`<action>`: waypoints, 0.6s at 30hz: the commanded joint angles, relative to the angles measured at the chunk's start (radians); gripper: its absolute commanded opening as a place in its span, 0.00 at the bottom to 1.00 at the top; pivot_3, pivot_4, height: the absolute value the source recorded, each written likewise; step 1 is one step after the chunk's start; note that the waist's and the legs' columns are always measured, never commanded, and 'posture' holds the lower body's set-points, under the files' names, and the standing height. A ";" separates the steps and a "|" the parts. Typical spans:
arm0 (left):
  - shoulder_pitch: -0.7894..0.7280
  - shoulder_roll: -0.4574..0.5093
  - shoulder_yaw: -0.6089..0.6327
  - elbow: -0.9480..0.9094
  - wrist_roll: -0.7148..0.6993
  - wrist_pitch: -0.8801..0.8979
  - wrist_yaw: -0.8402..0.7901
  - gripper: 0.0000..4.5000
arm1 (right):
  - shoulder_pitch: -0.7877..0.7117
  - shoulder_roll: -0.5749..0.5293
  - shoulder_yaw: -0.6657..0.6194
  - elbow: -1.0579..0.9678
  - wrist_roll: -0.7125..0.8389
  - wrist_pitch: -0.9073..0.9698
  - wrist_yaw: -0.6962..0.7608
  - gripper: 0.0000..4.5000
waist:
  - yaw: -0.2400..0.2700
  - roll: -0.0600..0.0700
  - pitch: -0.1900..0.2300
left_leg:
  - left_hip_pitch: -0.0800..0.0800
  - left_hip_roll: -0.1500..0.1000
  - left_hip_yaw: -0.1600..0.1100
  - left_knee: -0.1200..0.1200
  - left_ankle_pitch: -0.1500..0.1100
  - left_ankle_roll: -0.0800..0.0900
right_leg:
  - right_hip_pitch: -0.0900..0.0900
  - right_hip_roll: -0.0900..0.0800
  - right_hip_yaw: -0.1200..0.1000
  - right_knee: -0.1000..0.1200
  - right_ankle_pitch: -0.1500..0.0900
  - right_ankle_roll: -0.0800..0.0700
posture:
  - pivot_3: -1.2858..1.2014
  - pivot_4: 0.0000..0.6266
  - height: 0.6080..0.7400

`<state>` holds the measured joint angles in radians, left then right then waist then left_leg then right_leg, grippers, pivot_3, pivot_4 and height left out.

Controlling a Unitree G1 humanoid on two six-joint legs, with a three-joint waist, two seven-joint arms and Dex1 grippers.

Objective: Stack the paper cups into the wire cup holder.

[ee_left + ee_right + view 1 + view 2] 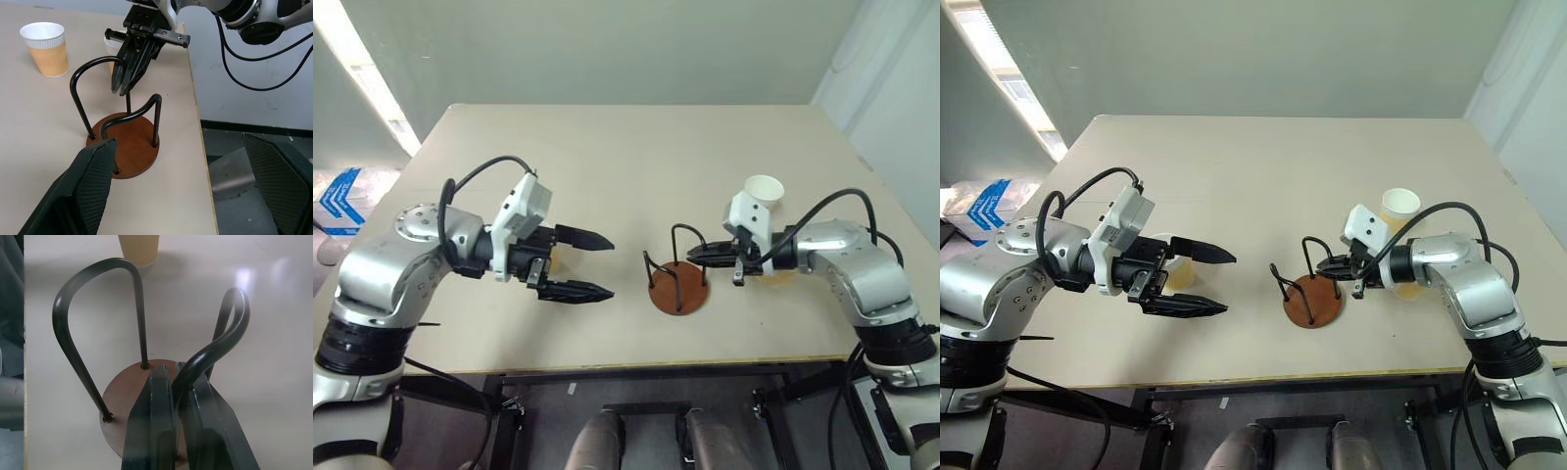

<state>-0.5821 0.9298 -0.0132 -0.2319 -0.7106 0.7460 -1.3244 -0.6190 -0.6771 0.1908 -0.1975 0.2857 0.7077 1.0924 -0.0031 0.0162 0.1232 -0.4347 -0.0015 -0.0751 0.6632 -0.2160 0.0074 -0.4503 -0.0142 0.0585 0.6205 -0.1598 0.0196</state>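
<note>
In the middle of the tabletop [607,166], near the front edge, the wire cup holder [678,281] is standing with no cup inside it. Its round brown base is lying flat and its thin black wire loops are pointing up.

One paper cup [765,193] is sitting upright behind the right arm. Another paper cup [1178,266] is peeking out from behind the left gripper [584,264]. I am not seeing a third cup for sure.

The left gripper is hanging in the air beside the holder with its two black fingers spread wide. It is holding nothing. The right gripper [697,254] is pointing at the holder with its fingers closed around one wire loop. It is holding that loop.

The cups are looking very light and thin, so I am thinking they will squash if squeezed hard. They will also tip or slide away with a small bump. A soft pinch across the side, a little under the rolled rim where the cup is stiffest, is probably best. The holder is looking stiff but light, so a cup pushed against a loop could shove it along.
</note>
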 commanded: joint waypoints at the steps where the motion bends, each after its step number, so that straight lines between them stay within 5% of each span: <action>1: -0.008 0.003 0.012 -0.005 0.006 -0.017 -0.006 1.00 | 0.010 0.005 0.054 0.021 -0.028 -0.035 -0.001 0.00 | -0.001 -0.001 0.000 | 0.000 0.000 0.000 0.000 0.000 0.000 | 0.000 0.000 0.000 0.000 0.000 0.000 | 0.52 0.24 1.00; 2: -0.005 0.003 0.013 -0.006 0.008 -0.019 -0.006 1.00 | 0.013 0.004 0.060 0.026 -0.032 -0.039 0.001 0.00 | -0.002 -0.001 -0.001 | 0.000 0.001 0.000 0.000 0.000 0.000 | 0.000 0.001 0.000 0.000 0.000 0.000 | 0.52 0.24 1.00; 6: 0.002 0.006 0.015 -0.004 0.014 -0.025 -0.007 1.00 | 0.034 -0.012 0.069 0.033 -0.044 -0.056 0.005 0.26 | -0.001 -0.002 -0.001 | 0.001 0.002 0.000 0.000 0.000 0.000 | 0.000 0.002 0.000 0.000 0.000 0.000 | 0.52 0.24 1.00; 15: 0.018 0.002 0.016 -0.004 0.024 -0.040 -0.012 1.00 | 0.082 -0.063 0.021 -0.021 -0.013 -0.042 -0.002 0.95 | 0.004 -0.002 -0.001 | -0.001 0.002 0.000 0.000 -0.001 -0.001 | 0.000 0.002 0.000 -0.003 0.000 0.000 | 0.52 0.24 1.00; 18: 0.018 0.002 0.014 0.000 0.027 -0.046 -0.016 1.00 | 0.108 -0.097 -0.008 -0.059 0.014 -0.014 0.013 0.95 | 0.005 -0.002 -0.001 | -0.001 0.002 0.000 0.000 -0.001 -0.001 | 0.000 0.002 0.000 -0.003 0.000 0.000 | 0.52 0.24 1.00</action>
<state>-0.5636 0.9265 -0.0133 -0.2311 -0.6848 0.7183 -1.3277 -0.5167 -0.7427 0.2328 -0.2060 0.2746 0.6851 1.0939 0.0018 0.0143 0.1225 -0.4364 0.0001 -0.0751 0.6627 -0.2174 0.0066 -0.4504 -0.0126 0.0585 0.6175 -0.1599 0.0197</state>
